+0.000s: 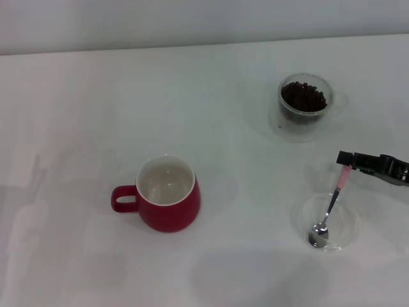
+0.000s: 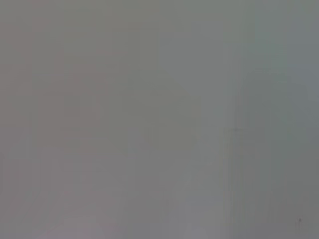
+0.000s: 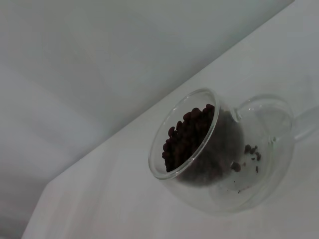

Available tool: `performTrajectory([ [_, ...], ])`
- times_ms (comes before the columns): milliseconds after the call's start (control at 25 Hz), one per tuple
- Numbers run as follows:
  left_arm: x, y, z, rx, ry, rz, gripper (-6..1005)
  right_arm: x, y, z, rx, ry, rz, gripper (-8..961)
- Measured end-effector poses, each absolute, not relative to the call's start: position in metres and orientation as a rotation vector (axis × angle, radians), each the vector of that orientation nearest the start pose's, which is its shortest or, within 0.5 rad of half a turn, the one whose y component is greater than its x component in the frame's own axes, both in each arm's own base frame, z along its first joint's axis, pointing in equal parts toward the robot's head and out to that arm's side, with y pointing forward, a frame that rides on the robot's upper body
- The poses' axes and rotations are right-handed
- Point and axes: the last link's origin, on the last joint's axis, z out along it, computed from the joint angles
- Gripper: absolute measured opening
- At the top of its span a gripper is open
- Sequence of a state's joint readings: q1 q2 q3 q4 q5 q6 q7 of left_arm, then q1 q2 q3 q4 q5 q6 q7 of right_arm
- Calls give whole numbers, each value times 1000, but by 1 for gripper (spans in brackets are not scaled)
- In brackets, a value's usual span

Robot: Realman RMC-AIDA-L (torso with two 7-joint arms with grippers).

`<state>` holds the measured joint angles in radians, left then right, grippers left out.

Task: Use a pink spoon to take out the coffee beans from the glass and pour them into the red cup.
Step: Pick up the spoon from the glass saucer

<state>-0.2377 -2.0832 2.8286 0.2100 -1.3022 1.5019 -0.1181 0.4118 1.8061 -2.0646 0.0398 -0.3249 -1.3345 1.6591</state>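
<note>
I take the red cup (image 1: pixel 167 202) as my landmark: it stands upright with its white inside bare and its loop handle turned to the left. I do not see my left gripper at all; its wrist view shows only a blank grey surface. Up and to the right of the red cup, well apart, stands the glass (image 1: pixel 305 105) with the coffee beans (image 1: pixel 304 96) heaped inside. Farther right and level with the red cup, the pink spoon (image 1: pixel 330 211) rests with its bowl in 1 shallow clear dish (image 1: pixel 348 231). My right gripper (image 1: pixel 346 159) is closing on the tip of the pink handle. I judge the spoon light, stiff and slippery, so a grip on the handle suits.
</note>
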Motion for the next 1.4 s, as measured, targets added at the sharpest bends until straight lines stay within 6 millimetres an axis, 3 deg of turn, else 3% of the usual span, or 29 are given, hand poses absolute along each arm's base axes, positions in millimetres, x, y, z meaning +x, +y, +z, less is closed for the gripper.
performTrajectory([
  [1000,-339,241,-19,-1523,-496,-819,850,390,270,15,-1962,1753,820,315],
  [1240,-340,240,-18,-1522,-497,-816,851,390,270,15,-1958,1755,825,152],
  [1400,-339,240,-19,-1521,-498,-817,851,389,270,15,-1953,1754,840,151],
])
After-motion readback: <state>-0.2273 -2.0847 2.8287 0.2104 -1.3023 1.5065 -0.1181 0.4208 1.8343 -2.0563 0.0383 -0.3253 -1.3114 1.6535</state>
